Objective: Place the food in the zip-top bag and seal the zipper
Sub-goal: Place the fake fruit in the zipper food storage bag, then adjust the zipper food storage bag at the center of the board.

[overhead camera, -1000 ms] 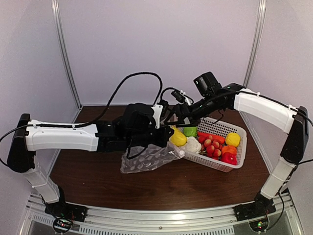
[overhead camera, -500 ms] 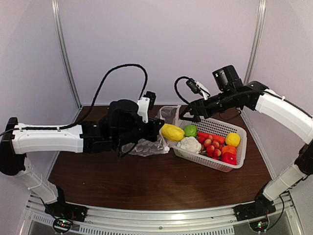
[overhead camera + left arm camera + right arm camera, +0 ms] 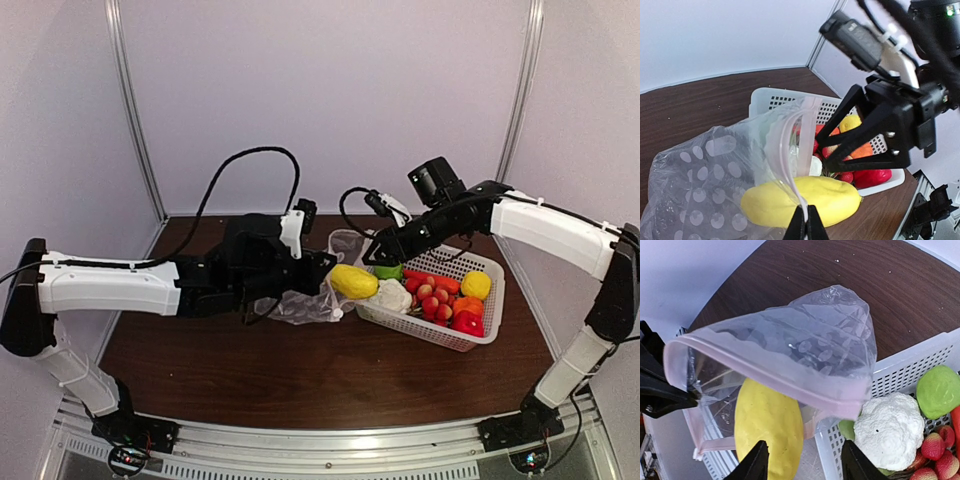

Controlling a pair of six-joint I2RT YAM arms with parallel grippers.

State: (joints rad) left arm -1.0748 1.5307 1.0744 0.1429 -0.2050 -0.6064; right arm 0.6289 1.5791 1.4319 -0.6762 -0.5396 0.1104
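The left hand (image 3: 805, 226) pinches tight on the zipper (image 3: 790, 165), lifting the zip-top bag (image 3: 700, 175) open beside the basket (image 3: 920, 365). The right hand (image 3: 804, 447) hovers partly spread and empty over the yellow mango (image 3: 767, 425) at the bag's mouth.

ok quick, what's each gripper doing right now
left gripper: shut, pinching the zip-top bag at its mouth edge
right gripper: open, nothing held
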